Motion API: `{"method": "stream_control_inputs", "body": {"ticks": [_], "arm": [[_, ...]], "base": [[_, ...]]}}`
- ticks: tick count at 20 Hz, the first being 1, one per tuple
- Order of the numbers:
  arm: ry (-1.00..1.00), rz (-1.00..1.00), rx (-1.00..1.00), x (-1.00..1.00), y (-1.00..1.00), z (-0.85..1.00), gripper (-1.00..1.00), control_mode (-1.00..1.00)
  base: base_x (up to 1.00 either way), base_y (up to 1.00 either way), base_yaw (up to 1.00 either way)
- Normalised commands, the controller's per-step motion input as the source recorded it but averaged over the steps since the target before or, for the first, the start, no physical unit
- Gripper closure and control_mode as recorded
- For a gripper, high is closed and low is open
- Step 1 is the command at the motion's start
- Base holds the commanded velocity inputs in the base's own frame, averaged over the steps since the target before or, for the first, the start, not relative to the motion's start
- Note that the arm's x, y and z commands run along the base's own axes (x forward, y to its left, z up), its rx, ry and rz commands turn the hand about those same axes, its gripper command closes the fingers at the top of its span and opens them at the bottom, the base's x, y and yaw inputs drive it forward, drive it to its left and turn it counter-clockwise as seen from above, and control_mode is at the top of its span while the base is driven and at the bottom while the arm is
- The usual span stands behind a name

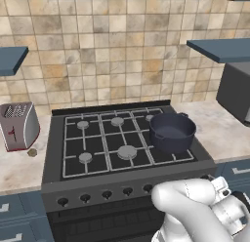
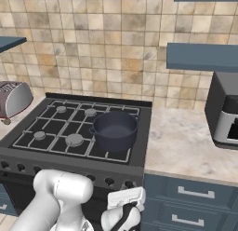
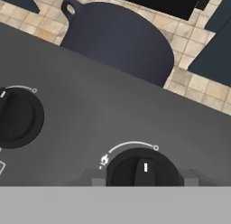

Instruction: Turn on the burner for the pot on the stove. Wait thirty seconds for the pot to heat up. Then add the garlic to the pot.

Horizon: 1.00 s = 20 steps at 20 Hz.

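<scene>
No readable writing; a white tick marks the knob [image 3: 144, 170]. The arm [image 2: 62, 193] bends low before the stove [image 1: 53, 180], under the pot [image 1: 172, 132]. Gripper's opening: cannot tell.

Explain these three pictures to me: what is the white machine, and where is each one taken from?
It is a white robot arm on a drivable base, in a rendered kitchen. Two cameras sit behind it, left and right, looking over the stove. The third rides on its hand, staring closely at a front knob. A dark pot stands on a right-hand burner. A toaster and a tiny garlic lie on the counter to the stove's left. The jaws straddle the knob, holding nothing.
</scene>
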Motion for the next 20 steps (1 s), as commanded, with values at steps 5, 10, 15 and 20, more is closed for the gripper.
{"method": "stream_control_inputs", "body": {"ticks": [5,10,15,20], "arm": [[-0.03,0.21,-0.26,-0.02,0.0,-0.5,1.0,-1.0],[-0.06,0.24,-0.23,-0.14,0.0,-0.27,1.0,-1.0],[-0.04,0.09,-0.05,-0.6,-0.01,0.26,1.0,-1.0],[0.01,-0.08,0.04,-0.95,-0.17,0.66,1.0,-1.0]], "base": [[0.0,0.0,0.0],[0.0,0.0,0.0],[0.0,0.0,0.0],[0.0,0.0,0.0]]}}
